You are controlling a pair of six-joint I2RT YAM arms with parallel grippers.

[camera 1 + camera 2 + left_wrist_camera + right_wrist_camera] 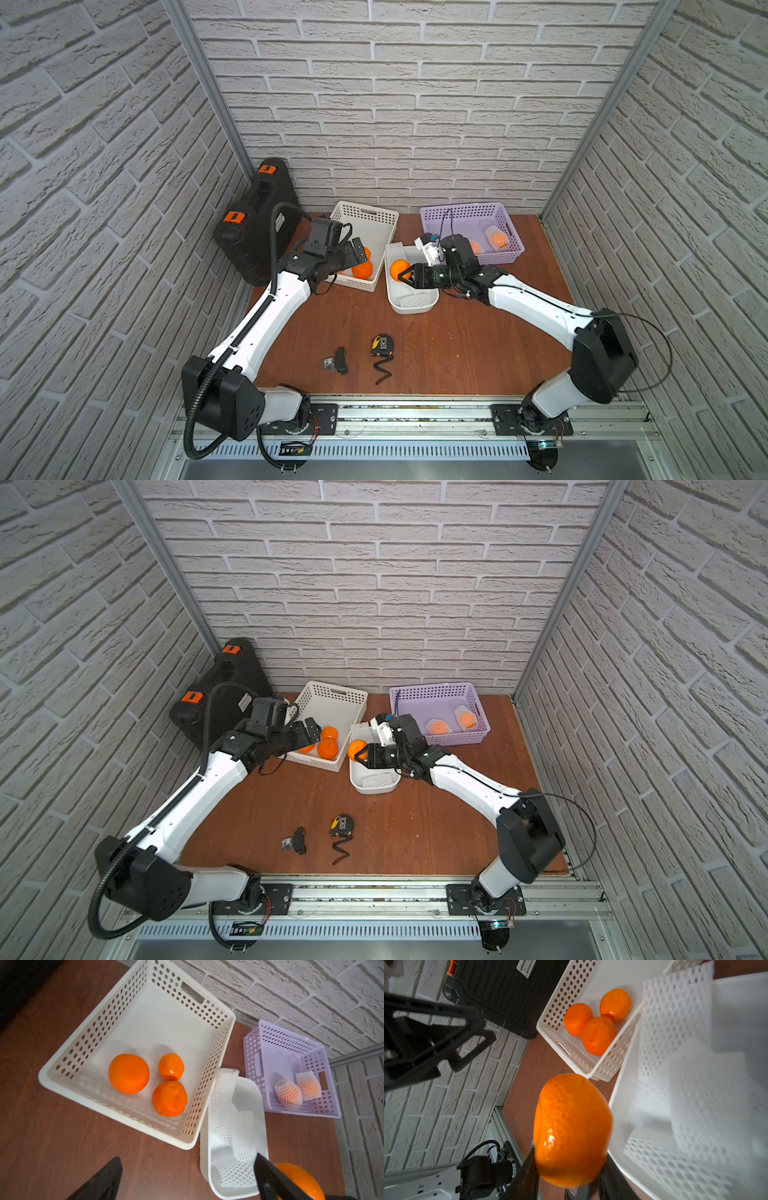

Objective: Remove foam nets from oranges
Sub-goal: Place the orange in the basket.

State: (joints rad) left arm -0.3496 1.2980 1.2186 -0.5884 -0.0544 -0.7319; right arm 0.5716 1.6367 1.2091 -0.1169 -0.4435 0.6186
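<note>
At the white tub (415, 309) rim, right gripper (403, 276) fingers pinch a bare orange (398, 267), left gripper (188, 1158) fingers spread wide by the white basket (365, 208), stripped foam nets (228, 1126) lying in the tub.

Orange (305, 1176) partly behind a finger (268, 1178) and off the left wrist view's edge; small black item (340, 360) indistinct.

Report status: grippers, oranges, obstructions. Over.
Left gripper open, empty, at white perforated basket. Right gripper shut on bare orange by white tub. Two netted oranges in purple basket. Left gripper may crowd the drop.
</note>
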